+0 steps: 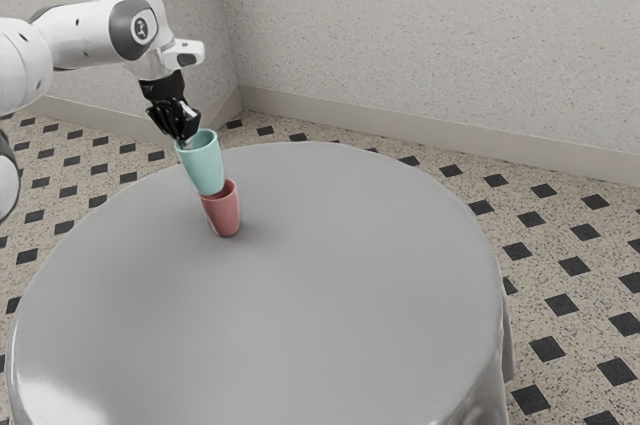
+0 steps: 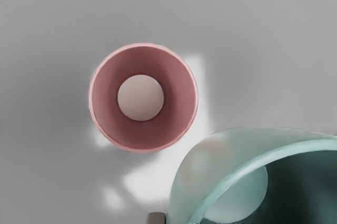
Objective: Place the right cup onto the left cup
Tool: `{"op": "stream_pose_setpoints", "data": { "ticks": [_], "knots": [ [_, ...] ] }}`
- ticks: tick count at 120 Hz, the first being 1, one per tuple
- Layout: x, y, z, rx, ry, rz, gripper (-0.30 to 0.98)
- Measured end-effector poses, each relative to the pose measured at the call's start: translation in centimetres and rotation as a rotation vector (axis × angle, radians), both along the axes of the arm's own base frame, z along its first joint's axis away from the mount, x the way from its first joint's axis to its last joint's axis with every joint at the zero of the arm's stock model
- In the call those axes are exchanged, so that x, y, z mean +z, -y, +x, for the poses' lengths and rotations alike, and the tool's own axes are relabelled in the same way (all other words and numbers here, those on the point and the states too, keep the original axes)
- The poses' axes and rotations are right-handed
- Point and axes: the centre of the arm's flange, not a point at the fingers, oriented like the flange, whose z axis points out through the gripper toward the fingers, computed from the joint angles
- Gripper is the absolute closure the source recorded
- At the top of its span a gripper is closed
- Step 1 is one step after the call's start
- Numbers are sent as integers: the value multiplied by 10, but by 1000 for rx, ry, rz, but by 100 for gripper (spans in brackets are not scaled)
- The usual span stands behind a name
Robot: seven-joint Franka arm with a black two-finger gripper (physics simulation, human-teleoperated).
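My gripper is at the teal cup's rim in the exterior view, shut on the wall of the teal cup, which hangs upright with a slight tilt, off the table. Below it the pink cup stands upright on the table, its rim partly hidden behind the teal cup. In the wrist view the whole mouth of the pink cup is uncovered, and the teal cup is off to one side of it, close to the hand. One dark fingertip lies against the teal cup's outside.
Both cups are near the far edge of the round grey table, towards the exterior view's left. A pale wall rises behind the tiled floor.
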Motion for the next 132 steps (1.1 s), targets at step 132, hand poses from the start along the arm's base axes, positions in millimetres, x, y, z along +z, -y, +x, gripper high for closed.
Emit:
{"op": "stream_pose_setpoints", "data": {
  "ticks": [132],
  "knots": [
    [-35, -29, 48, -164, 28, -31, 79]
  ]
}}
